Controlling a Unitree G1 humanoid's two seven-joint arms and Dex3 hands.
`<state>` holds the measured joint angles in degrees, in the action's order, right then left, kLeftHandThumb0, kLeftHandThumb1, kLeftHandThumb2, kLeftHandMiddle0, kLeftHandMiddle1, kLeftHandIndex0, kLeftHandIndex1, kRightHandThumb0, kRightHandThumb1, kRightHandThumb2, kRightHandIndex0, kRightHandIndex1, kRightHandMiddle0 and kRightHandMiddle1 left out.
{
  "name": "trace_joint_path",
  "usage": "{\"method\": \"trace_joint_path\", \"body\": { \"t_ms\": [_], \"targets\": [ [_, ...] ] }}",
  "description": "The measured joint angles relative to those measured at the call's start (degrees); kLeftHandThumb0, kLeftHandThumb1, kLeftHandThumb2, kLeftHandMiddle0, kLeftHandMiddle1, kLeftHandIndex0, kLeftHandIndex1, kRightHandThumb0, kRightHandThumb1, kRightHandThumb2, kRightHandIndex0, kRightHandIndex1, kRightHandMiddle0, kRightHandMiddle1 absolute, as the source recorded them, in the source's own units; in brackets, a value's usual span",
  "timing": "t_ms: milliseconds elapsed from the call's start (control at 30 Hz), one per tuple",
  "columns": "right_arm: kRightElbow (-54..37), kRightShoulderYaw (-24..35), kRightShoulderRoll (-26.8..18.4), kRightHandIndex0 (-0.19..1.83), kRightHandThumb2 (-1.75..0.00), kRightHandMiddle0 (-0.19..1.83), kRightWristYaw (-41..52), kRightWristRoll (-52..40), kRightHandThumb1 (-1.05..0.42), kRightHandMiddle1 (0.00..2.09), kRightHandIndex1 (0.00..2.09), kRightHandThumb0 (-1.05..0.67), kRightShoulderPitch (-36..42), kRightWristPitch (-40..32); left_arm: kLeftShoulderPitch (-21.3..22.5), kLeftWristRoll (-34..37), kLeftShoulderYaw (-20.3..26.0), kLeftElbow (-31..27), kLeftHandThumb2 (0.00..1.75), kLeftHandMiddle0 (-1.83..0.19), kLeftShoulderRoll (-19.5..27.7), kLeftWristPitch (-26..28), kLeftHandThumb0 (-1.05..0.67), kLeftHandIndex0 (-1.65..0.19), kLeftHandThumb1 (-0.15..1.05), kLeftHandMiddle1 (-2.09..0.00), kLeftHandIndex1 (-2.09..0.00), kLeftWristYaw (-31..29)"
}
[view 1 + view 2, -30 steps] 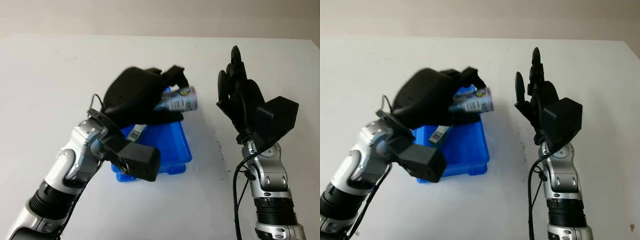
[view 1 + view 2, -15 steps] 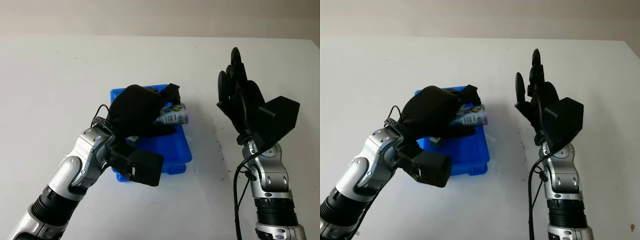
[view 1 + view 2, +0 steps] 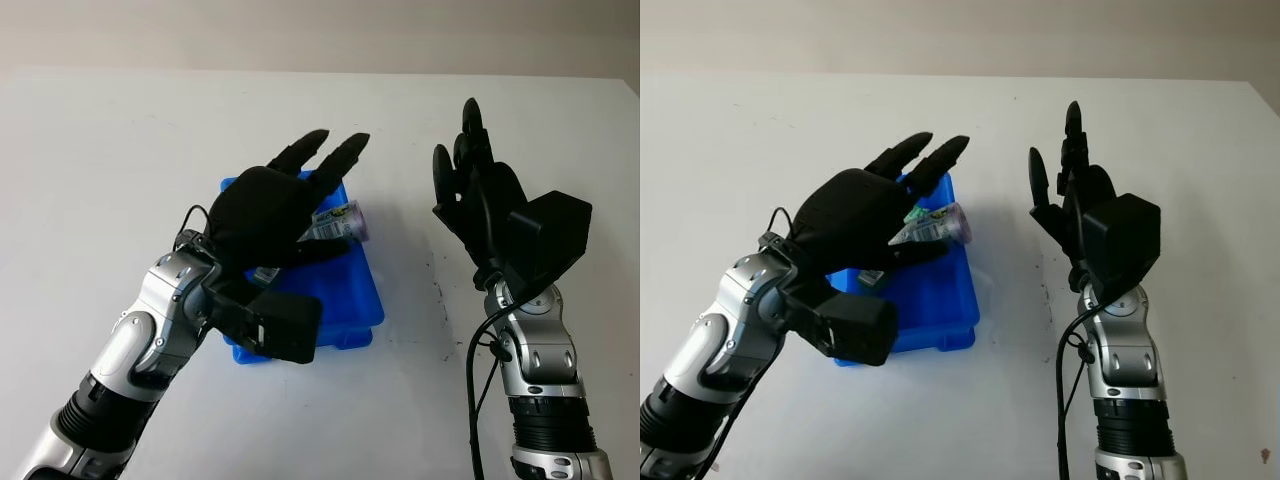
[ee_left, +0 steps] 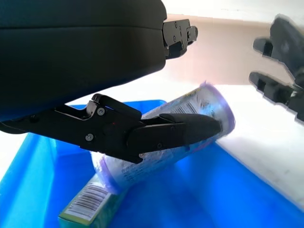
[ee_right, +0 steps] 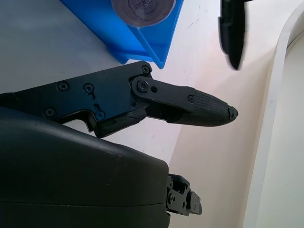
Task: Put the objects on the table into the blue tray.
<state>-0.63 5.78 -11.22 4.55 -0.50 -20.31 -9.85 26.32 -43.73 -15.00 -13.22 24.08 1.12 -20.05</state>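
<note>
The blue tray (image 3: pixel 362 300) sits on the white table at centre. My left hand (image 3: pixel 320 188) hovers over it, open, with nothing in its grasp. A silver labelled can (image 3: pixel 337 221) lies tilted in the tray's far right part, just under the hand. In the left wrist view the can (image 4: pixel 214 100) leans over a small barcoded box (image 4: pixel 88 207) on the tray floor, and the thumb (image 4: pixel 175 133) crosses in front of it. My right hand (image 3: pixel 470 175) is open and raised to the right of the tray. The tray corner (image 5: pixel 142 40) and the can's end (image 5: pixel 142 7) show in the right wrist view.
The white table (image 3: pixel 110 150) stretches around the tray on all sides. Its far edge meets a pale wall (image 3: pixel 320 30). A faint dark mark (image 3: pixel 440 290) lies on the table between the tray and my right arm.
My left hand carried the can down over the tray, then uncurled its fingers and let it go. The can now lies in the tray. The right hand has stayed put.
</note>
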Motion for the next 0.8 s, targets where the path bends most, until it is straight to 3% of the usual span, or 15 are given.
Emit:
{"method": "trace_joint_path", "body": {
  "t_ms": [233,400,567,800],
  "targets": [
    [0.0,-0.3,0.0,-0.19,-0.61,-0.19,0.0,0.8,-1.05,0.0,0.0,-0.66,0.0,0.1,1.0,18.6,10.6,-0.4,0.58,0.19,-4.0,0.4,-0.75,0.19,1.05,0.0,0.0,3.4],
    [-0.1,-0.6,0.0,-0.19,-0.62,-0.19,-0.3,1.3,-1.05,0.0,0.0,-0.67,0.0,0.1,2.8,32.2,19.4,3.4,0.6,0.15,-5.9,-0.8,-0.7,0.14,1.05,-0.05,-0.04,7.2],
    [-0.1,-0.9,0.0,-0.19,-0.63,-0.19,0.1,1.3,-1.05,0.0,0.0,-0.66,0.0,0.1,3.5,45.5,26.8,7.6,0.63,0.17,-8.2,2.1,-0.68,0.17,1.05,-0.03,-0.02,8.9],
    [0.0,-0.7,0.0,-0.19,-0.61,-0.19,0.4,-0.1,-1.05,0.0,0.0,-0.69,0.0,0.3,3.4,51.5,32.1,10.6,0.69,0.18,-11.0,4.7,-0.68,0.19,1.05,-0.02,0.0,16.8]
  ]
}}
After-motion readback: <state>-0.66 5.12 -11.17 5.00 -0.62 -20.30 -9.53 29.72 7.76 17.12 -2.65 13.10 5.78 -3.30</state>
